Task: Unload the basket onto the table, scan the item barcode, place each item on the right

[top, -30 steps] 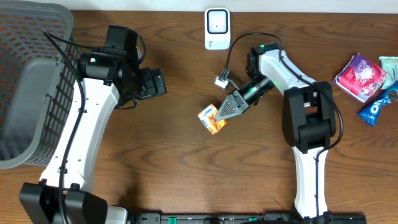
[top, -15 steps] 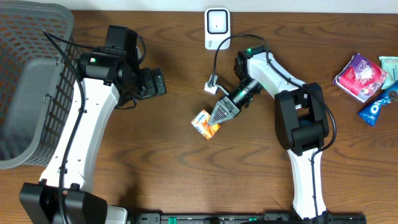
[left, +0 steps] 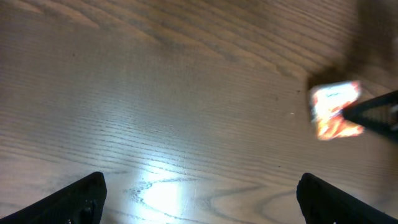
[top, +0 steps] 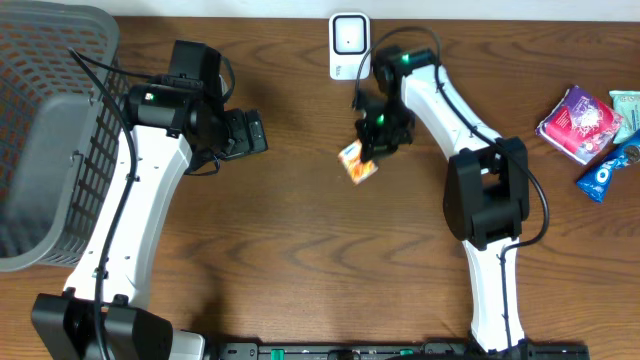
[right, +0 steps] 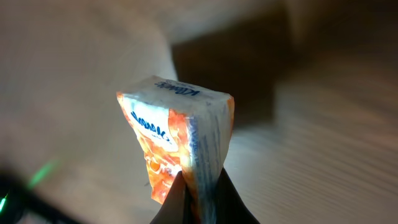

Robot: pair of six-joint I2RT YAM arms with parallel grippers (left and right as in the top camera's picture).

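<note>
Brown wooden table point(top: 300, 260) fills the view, with the white scanner point(top: 348, 45) at its far edge. Within the last second the right gripper point(right: 198, 200) has swung the orange packet point(top: 357, 162) from well in front of the scanner to near it, not touching. Its fingers are clamped on the packet's edge. The left gripper point(top: 252, 132), well to the scanner's side, stands wide open and empty. No barcode shows, so the packet probably needs turning toward the scanner.

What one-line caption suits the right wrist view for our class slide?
The shut right gripper pinches a small orange-and-white plastic packet by its edge, blurred brown wooden table behind.
</note>
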